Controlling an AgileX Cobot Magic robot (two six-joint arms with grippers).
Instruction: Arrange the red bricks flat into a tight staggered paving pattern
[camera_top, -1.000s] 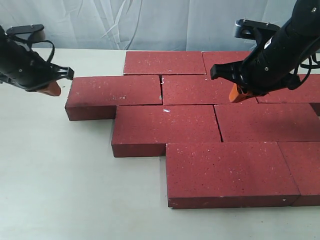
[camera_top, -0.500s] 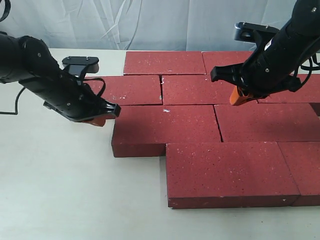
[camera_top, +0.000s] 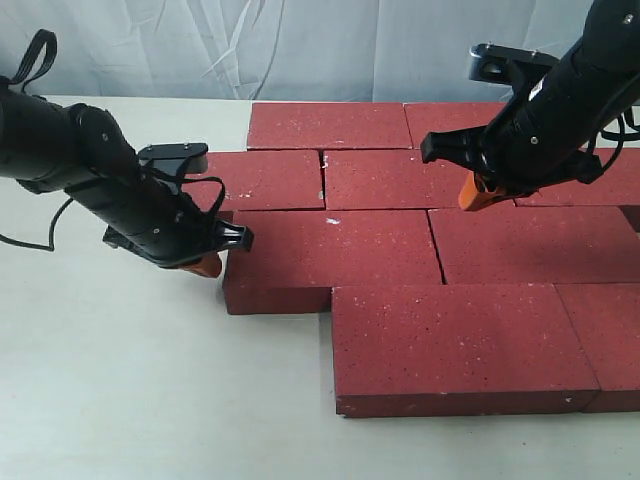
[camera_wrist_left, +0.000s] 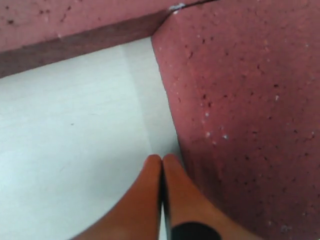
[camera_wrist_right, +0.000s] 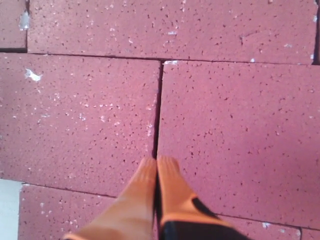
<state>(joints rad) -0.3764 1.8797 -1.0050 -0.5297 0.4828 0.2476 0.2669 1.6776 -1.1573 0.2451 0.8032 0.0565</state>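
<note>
Left gripper (camera_top: 208, 266) closed, empty, beside the red bricks (camera_top: 400, 250); right gripper (camera_top: 476, 193) likewise above them

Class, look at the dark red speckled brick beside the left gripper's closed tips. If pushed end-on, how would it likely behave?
The dark red speckled paver brick looks dense and rigid, so probably heavy. Lying flat and low on the pale table, it should slide rather than tip. Its gritty surface likely drags, so the shut left gripper may need firm force.

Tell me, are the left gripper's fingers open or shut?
Shut. In the left wrist view the left gripper has its orange fingers pressed together, nothing between them, beside a red brick.
</note>
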